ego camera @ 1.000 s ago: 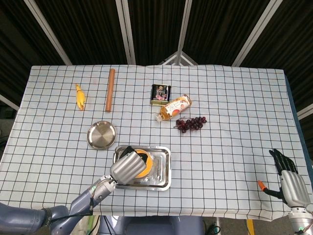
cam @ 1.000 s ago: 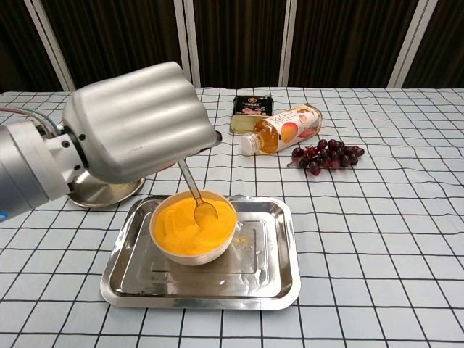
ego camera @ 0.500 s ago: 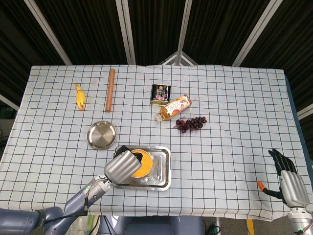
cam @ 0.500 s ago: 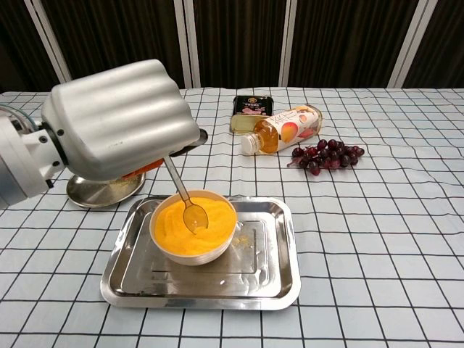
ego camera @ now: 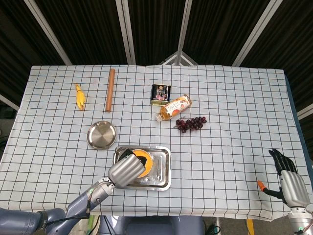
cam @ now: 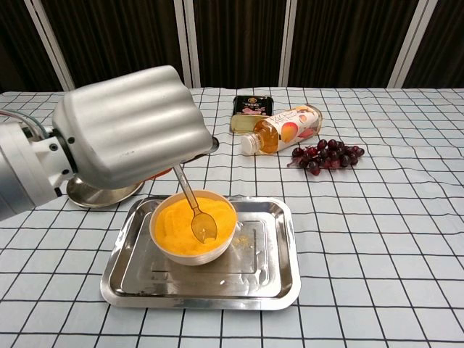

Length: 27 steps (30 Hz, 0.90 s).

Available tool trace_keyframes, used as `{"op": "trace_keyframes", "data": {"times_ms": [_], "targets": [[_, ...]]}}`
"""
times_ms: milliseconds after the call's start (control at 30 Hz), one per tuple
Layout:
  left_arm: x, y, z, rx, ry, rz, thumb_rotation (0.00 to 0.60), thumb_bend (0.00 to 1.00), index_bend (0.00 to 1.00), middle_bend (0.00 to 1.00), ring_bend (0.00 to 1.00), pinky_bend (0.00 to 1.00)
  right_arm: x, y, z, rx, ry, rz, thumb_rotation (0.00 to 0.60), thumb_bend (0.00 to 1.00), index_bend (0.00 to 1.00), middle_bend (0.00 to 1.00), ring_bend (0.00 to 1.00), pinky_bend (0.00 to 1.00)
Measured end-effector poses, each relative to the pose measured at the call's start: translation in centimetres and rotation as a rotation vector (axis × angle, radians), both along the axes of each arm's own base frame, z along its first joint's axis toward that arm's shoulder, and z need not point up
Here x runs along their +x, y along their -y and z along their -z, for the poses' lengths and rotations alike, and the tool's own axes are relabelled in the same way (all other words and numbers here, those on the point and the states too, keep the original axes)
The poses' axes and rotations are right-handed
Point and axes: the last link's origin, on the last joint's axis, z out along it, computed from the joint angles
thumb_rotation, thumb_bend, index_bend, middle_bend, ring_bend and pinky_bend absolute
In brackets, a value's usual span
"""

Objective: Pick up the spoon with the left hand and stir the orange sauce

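A white bowl of orange sauce (cam: 174,221) (ego camera: 144,164) stands in the left part of a steel tray (cam: 272,279) (ego camera: 164,183). My left hand (cam: 134,123) (ego camera: 126,170) hangs over the bowl's near-left side and grips a metal spoon (cam: 197,216). The spoon slants down to the right, and its bowl dips into the sauce just right of the middle. In the head view the hand hides the spoon. My right hand (ego camera: 288,178) hangs over the table's near right corner, fingers apart, holding nothing.
A round steel plate (ego camera: 101,134) (cam: 87,192) lies just left of the tray. Further back are a juice bottle (ego camera: 173,107) (cam: 281,129), a dark tin (ego camera: 160,94) (cam: 251,106), grapes (ego camera: 191,123) (cam: 326,154), a wooden rod (ego camera: 110,89) and a yellow toy (ego camera: 79,96). The thumb tip of my right hand is orange.
The left hand has swung the spoon around in the sauce: first toward the left of the bowl, now back right and nearer the front rim. The right hand has stayed put.
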Motion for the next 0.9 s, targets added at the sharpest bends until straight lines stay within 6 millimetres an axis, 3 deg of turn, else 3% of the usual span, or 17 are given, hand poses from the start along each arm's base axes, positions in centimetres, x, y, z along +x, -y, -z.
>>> {"op": "trace_keyframes", "data": {"times_ms": [900], "targets": [[-2.1, -3.0, 0.1, 0.088, -0.108, -0.026, 0.600, 0.76, 0.81, 0.99, 0.98, 0.97, 0.0, 0.0, 0.0, 0.003, -0.001, 0.000, 0.600, 0.32, 0.00, 0.00, 0.00, 0.00]]}}
